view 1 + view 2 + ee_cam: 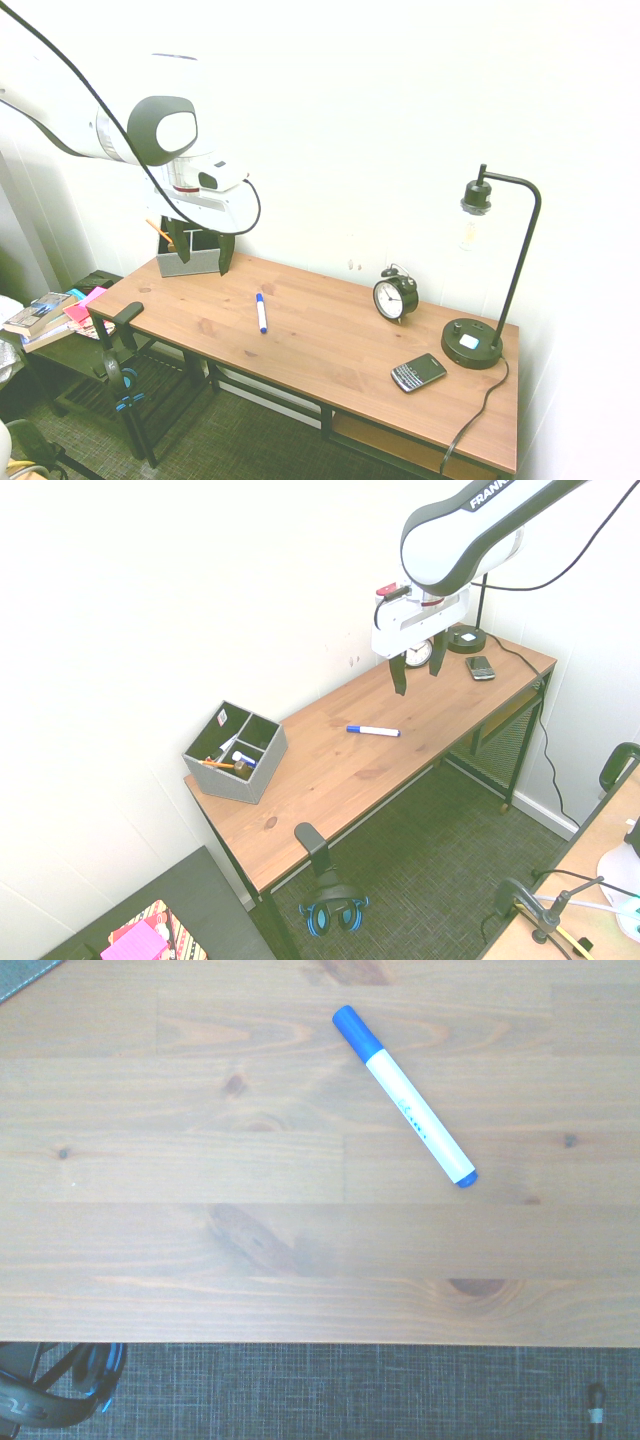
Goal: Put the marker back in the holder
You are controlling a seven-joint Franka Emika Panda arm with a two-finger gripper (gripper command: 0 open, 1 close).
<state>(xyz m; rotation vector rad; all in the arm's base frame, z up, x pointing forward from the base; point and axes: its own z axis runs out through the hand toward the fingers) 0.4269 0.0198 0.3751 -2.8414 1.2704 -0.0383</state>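
The marker, a white barrel with a blue cap, lies flat near the middle of the wooden table, closer to its front edge. At the table's far end stands the grey holder, with an orange pencil and a few small items in its dark compartments. My gripper hangs open and empty well above the tabletop, higher than the marker and a little off to its side. In the first exterior view it overlaps the holder.
A black alarm clock, a black phone and a black desk lamp occupy the table's other end. Headphones hang at the table's front edge below. Books and sticky notes lie on a low shelf beside the table.
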